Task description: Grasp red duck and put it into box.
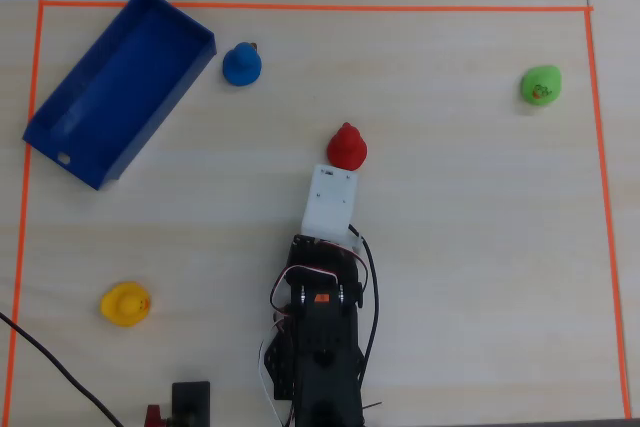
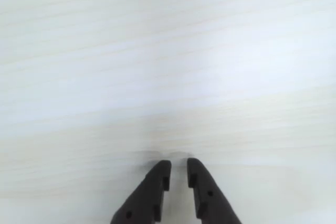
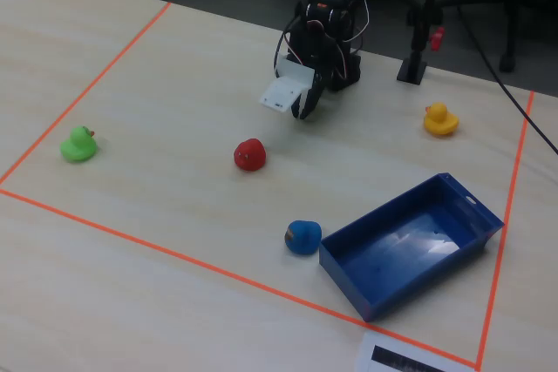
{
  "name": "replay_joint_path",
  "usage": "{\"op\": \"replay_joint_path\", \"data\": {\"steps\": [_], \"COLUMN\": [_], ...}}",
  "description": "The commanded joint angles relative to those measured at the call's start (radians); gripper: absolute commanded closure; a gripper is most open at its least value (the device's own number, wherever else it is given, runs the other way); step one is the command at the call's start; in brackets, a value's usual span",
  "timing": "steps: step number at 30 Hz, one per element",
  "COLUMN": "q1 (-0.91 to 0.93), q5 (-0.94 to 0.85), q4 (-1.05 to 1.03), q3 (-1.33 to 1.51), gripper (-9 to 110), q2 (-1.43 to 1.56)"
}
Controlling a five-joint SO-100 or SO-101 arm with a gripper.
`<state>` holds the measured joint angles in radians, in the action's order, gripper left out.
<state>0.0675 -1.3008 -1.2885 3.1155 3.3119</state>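
The red duck (image 1: 347,146) sits upright near the middle of the table, also in the fixed view (image 3: 249,154). The dark blue box (image 1: 120,87) lies empty at the far left corner of the overhead view and at the lower right of the fixed view (image 3: 410,246). My gripper (image 3: 305,107) hangs low over the table, just short of the red duck, under the white wrist housing (image 1: 330,199). In the wrist view the gripper (image 2: 178,167) has its jaws almost together with nothing between them, over bare table. The duck is out of the wrist view.
A blue duck (image 1: 241,64) stands just right of the box. A green duck (image 1: 540,85) is at the far right and a yellow duck (image 1: 125,304) at the near left. Orange tape (image 1: 300,7) frames the work area. The arm base (image 1: 320,347) is at the bottom centre.
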Motion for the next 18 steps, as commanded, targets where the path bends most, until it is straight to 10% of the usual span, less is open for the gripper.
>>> {"op": "replay_joint_path", "data": {"steps": [1, 10, 18], "q1": [0.006, 0.104, 0.153], "q5": [0.011, -0.103, -0.101], "q4": [-0.021, 0.046, 0.127], "q3": [-0.005, -0.172, -0.716], "gripper": [101, 93, 60], "q2": [-0.002, -0.163, -0.723]}}
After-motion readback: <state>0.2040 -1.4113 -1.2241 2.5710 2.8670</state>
